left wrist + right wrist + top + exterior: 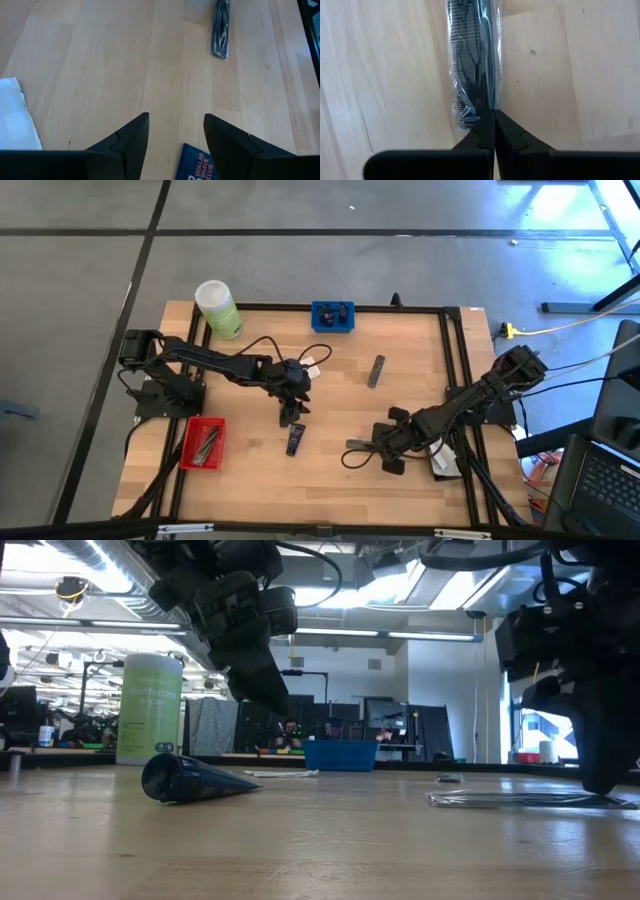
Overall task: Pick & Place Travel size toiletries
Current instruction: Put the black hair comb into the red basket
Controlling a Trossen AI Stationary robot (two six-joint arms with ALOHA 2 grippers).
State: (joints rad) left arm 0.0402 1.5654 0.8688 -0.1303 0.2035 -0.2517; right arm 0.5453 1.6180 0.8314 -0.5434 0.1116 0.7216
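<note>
Your right gripper [493, 125] has its jaws pressed together on the near end of the clear packet [472, 60], which holds a dark comb-like item. The packet lies flat on the surface [330, 480], and its long axis runs straight ahead from the jaws, in line with the fingers. In the high view that same packet [358, 445] points from the right gripper [378, 446] toward the middle of the surface. The pinch looks to be on the film edge only, so I judge a lift would leave most of the packet trailing forward and hanging from that one end.

Your left gripper [175, 130] hovers with its jaws spread and nothing between them. The navy tube [197, 167] lies just below and ahead of those jaws, slightly toward one finger rather than centred. In the high view the tube [295, 441] sits right beside the left gripper [291, 416], far nearer to it than to the right arm. A flat grey item [376, 371] lies apart, between the two arms. The red tray [187, 448] is on the left arm's side, well away from the packet.
</note>
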